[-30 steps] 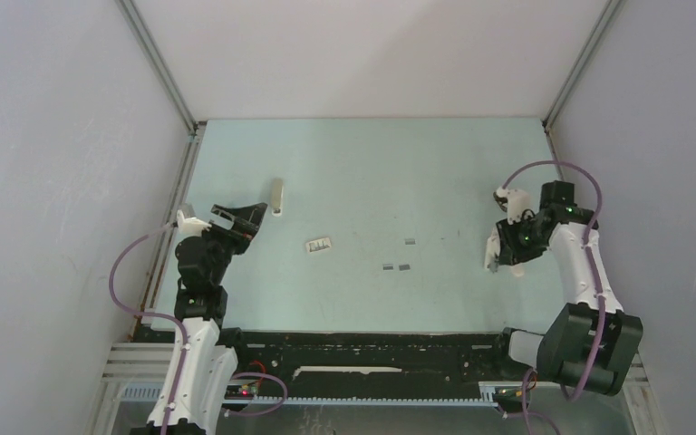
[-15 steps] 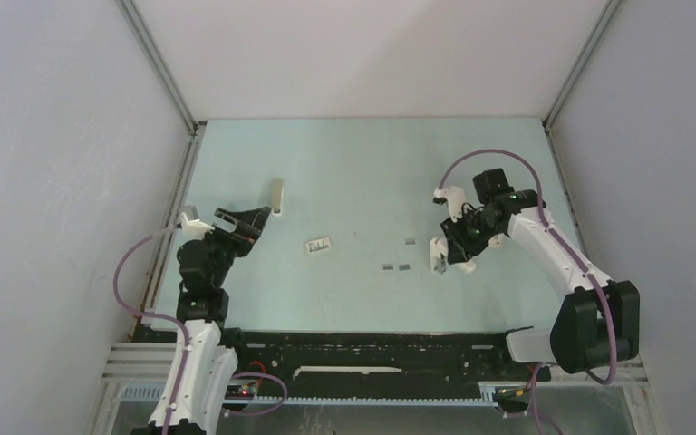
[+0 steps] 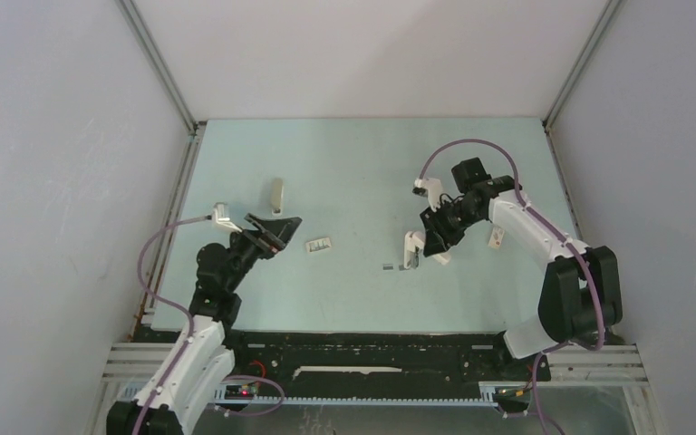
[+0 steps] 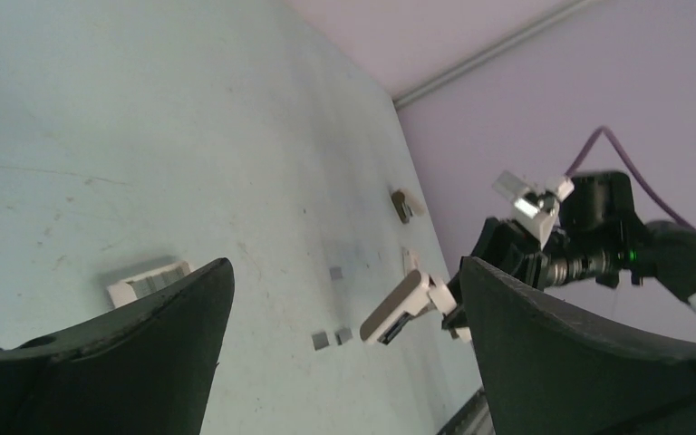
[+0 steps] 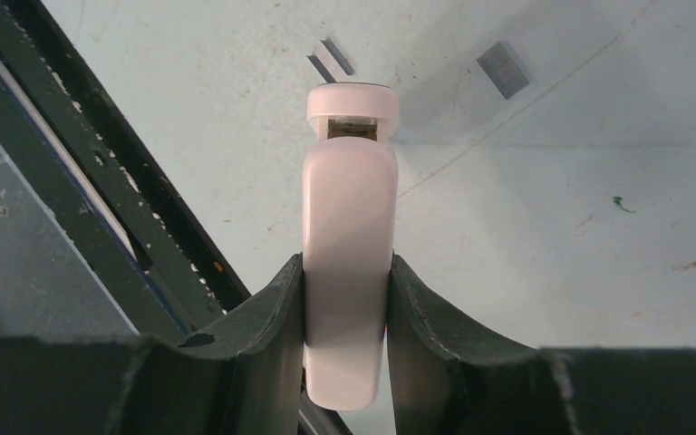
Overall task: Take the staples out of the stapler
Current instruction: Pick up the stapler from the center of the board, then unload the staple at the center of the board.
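— So, looking for the stapler [image 3: 412, 246]: where?
— Hangs right of centre in the top view, clamped by the flanks in the right pincer [image 5: 346, 272], nose tilted down toward the desk [image 3: 353, 163]. Cannot tell whether touching it.
— And the left pincer [image 4: 344, 272]?
— Gapes wide, gripping nothing, left of centre in the top view.
— Handles how, at a guess?
— Probably light and stiff, with smooth rounded plastic, so likely slippery. Best pinched across the mid-body flanks, just as now, leaving the open nose free. Shows a slot at that nose in the right wrist view; cannot tell whether loaded.
— And the staples [image 4: 335, 272]?
— Likely brittle, apt to snap into shorter bits, and too flat for easy pinching. Better shaken or slid out than gripped.
— Counting, then?
— Counts one stapler, two pincers, and three short grey strips of staples lying loose just below and left of the nose. Adds one small printed box [image 3: 318, 244] left of centre, one beige slim bar [image 3: 276, 195] further up-left, and one small pale piece [image 3: 497, 237] just below the right forearm, too small to identify.
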### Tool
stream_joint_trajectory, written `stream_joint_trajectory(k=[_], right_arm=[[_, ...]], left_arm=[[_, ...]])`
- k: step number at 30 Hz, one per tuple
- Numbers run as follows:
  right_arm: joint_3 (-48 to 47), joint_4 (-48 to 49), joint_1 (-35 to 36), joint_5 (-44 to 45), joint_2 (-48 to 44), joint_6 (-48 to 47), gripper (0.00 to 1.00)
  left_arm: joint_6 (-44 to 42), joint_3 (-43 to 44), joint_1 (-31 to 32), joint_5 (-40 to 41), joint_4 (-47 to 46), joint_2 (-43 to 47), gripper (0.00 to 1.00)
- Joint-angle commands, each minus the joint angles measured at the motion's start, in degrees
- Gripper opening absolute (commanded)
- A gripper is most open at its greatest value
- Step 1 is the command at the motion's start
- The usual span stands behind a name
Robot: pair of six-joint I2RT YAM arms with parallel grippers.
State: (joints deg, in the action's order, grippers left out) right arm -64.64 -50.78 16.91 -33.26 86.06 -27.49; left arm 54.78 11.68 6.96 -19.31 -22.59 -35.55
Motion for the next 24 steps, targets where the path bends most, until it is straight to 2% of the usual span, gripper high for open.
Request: stream_joint_trajectory(k=[1, 14, 24], right_arm=[[-2.45, 1.37, -0.64, -5.87, 0.48, 1.60, 0.00], [-3.07, 1.57, -4.41, -13.29, 0.96, 3.43, 0.00], [-3.09, 2.03, -7.83, -17.54, 0.86, 4.78, 0.00]], left_arm=[[-3.80, -1.71, 4.17, -1.22, -10.89, -3.56, 1.00], [-4.85, 5.93, 19.38, -1.72, -21.56, -25.92, 1.00], [-3.16, 11.21, 25.18, -3.51, -26.79, -37.43, 1.00]])
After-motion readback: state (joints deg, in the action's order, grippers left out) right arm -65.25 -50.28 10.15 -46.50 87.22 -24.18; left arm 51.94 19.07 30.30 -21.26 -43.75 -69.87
